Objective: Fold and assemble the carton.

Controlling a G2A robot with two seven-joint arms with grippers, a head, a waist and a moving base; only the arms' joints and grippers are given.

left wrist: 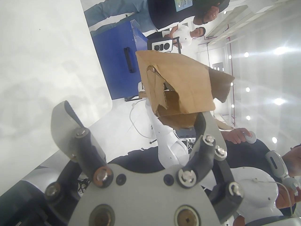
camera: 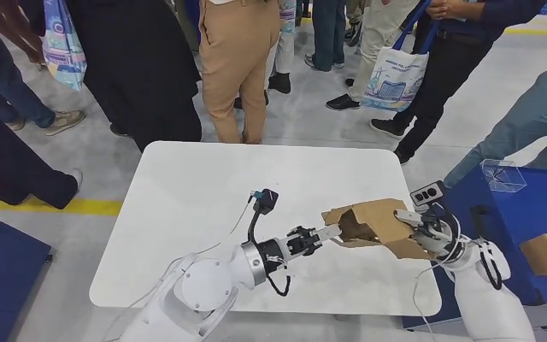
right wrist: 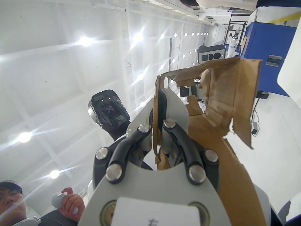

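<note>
A worn brown carton (camera: 376, 227), partly opened with torn flaps, hangs over the right part of the white table (camera: 214, 205). My right gripper (camera: 425, 229) holds its right end. In the right wrist view that gripper (right wrist: 156, 109) is shut on a wall of the carton (right wrist: 225, 90), one finger on each side of the cardboard. My left gripper (camera: 329, 232) is at the carton's left end. It stands wide open (left wrist: 134, 116) in the left wrist view, and one of its fingers (left wrist: 207, 125) lies against the carton's (left wrist: 178, 83) torn edge.
A blue cabinet (camera: 500, 218) with a clear box (camera: 502, 173) on it stands right of the table. A small black camera on my right arm's wrist is seen at the table's right edge. Several people stand beyond the far edge. The table's left and middle are bare.
</note>
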